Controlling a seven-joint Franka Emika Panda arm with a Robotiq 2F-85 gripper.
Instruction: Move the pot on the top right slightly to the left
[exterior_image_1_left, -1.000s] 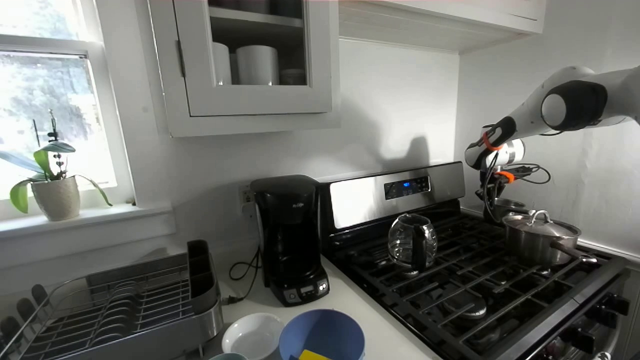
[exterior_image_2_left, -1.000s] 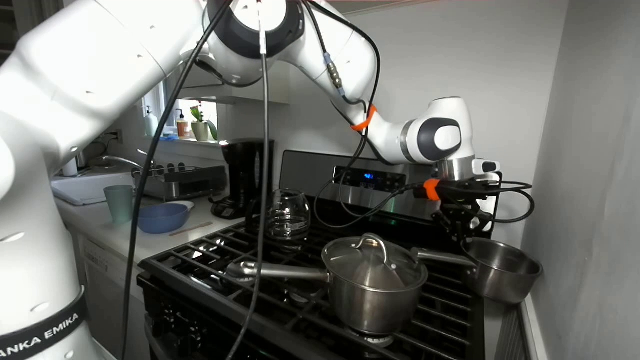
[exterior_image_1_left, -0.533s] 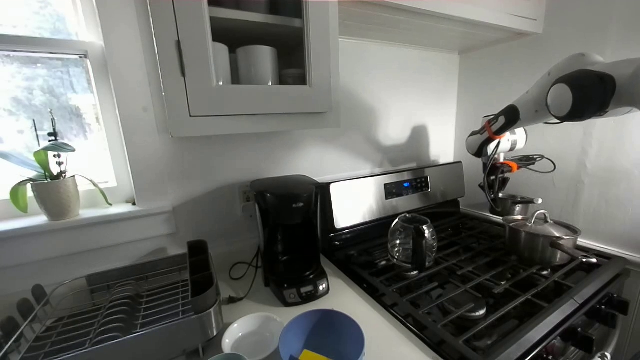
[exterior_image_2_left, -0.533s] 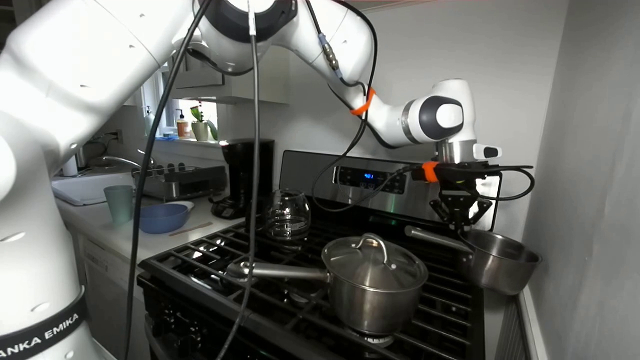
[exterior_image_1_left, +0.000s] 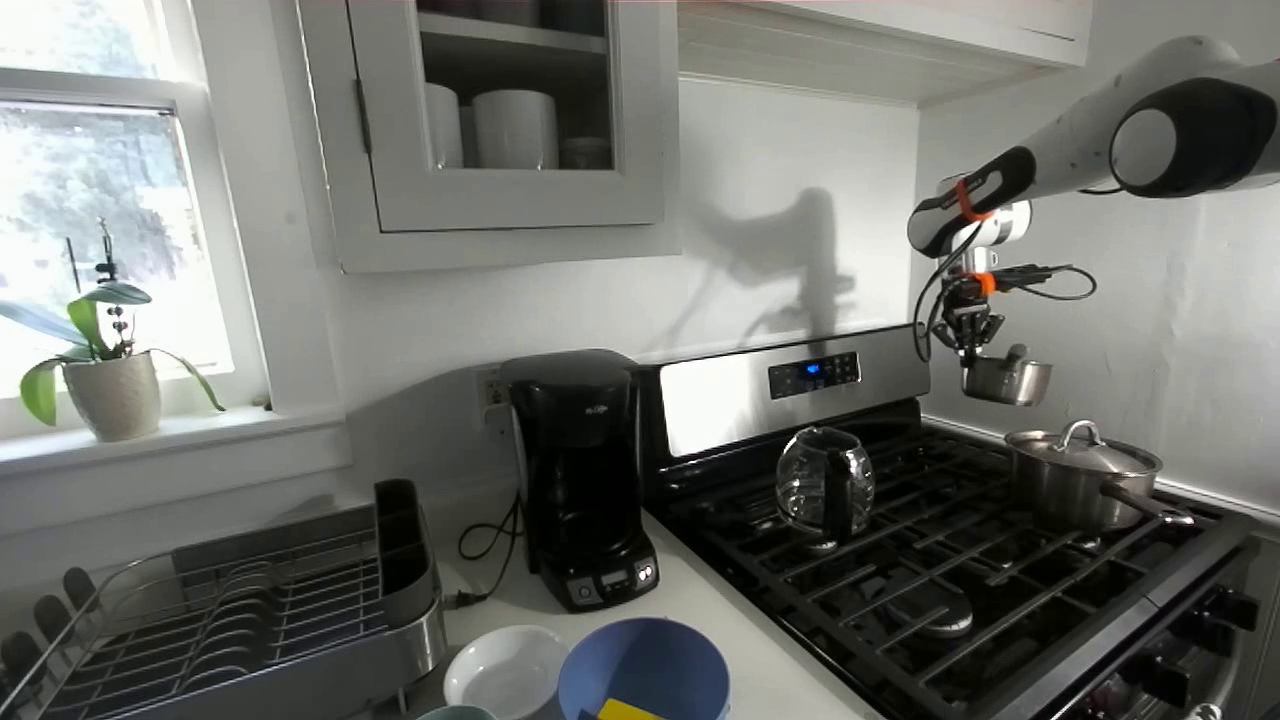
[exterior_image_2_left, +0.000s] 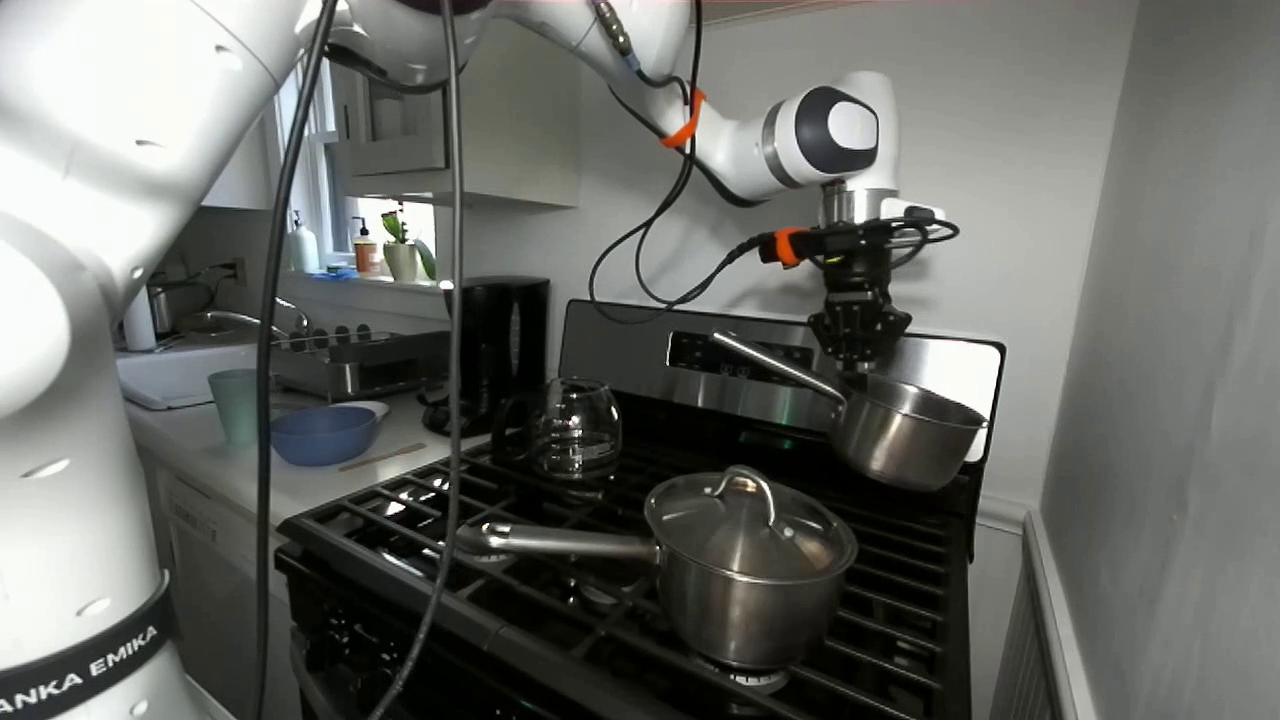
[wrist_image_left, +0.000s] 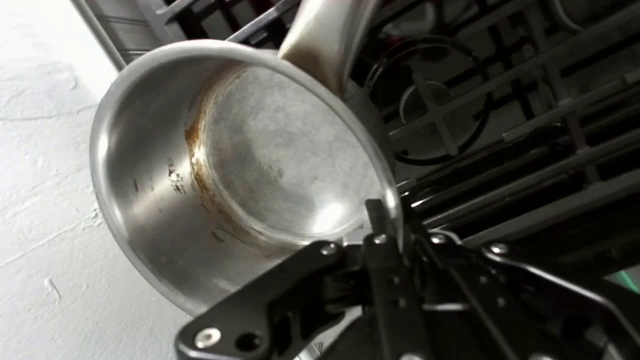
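Note:
The pot is small, silver and open, with a straight handle. It hangs in the air above the back of the stove in both exterior views (exterior_image_1_left: 1008, 382) (exterior_image_2_left: 905, 440), tilted, its handle rising to the left in an exterior view. My gripper (exterior_image_2_left: 858, 372) points down and is shut on the pot's rim near the handle side; it also shows in an exterior view (exterior_image_1_left: 968, 355). In the wrist view, the fingers (wrist_image_left: 392, 212) pinch the rim, with a finger inside the pot (wrist_image_left: 280, 145) and the opposite finger outside. The pot's bottom is off the grates.
A larger lidded steel pot (exterior_image_2_left: 750, 610) stands on the front burner, below and nearer than the held pot. A glass carafe (exterior_image_1_left: 825, 485) stands on the stove (exterior_image_1_left: 1000, 610). The control panel (exterior_image_1_left: 815, 375) is behind. A side wall (exterior_image_2_left: 1150, 350) rises at right. Cables hang from the arm.
My gripper rises with the pot in its grip. The pot moves up off the back right of the stove and leftward, away from the side wall. The lidded pot and carafe stay put.

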